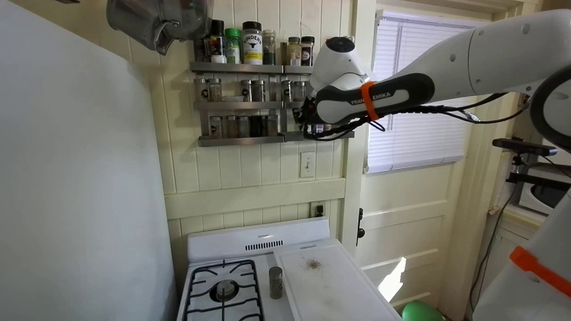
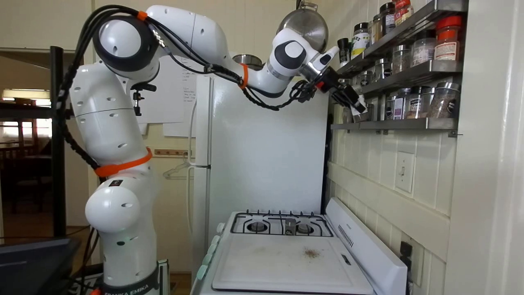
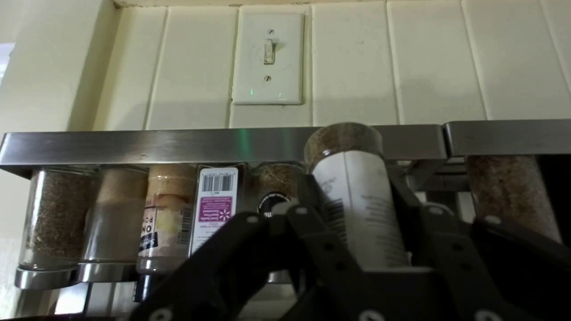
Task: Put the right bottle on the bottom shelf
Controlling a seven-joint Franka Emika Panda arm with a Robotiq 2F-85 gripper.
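The right bottle point(image 3: 357, 200) has a white printed label and brownish contents at its base. My gripper point(image 3: 352, 187) is shut on it, with a dark finger on each side. The wrist view stands upside down, so the base points up in the picture and overlaps the front rail of the bottom shelf point(image 3: 187, 145). Whether the base is over or in front of the rail, I cannot tell. In an exterior view the gripper point(image 2: 360, 107) tilts down at the bottom shelf point(image 2: 409, 124), the whitish bottle partly hidden. In an exterior view the gripper point(image 1: 301, 117) hides the bottle.
Jars stand on the bottom shelf beside the held bottle, the nearest with a round black label point(image 3: 274, 187). A reddish-brown jar point(image 3: 508, 187) stands beyond the rack seam. The middle shelf point(image 2: 409, 78) is just above. A small jar point(image 1: 275, 283) stands on the stove point(image 1: 330, 285).
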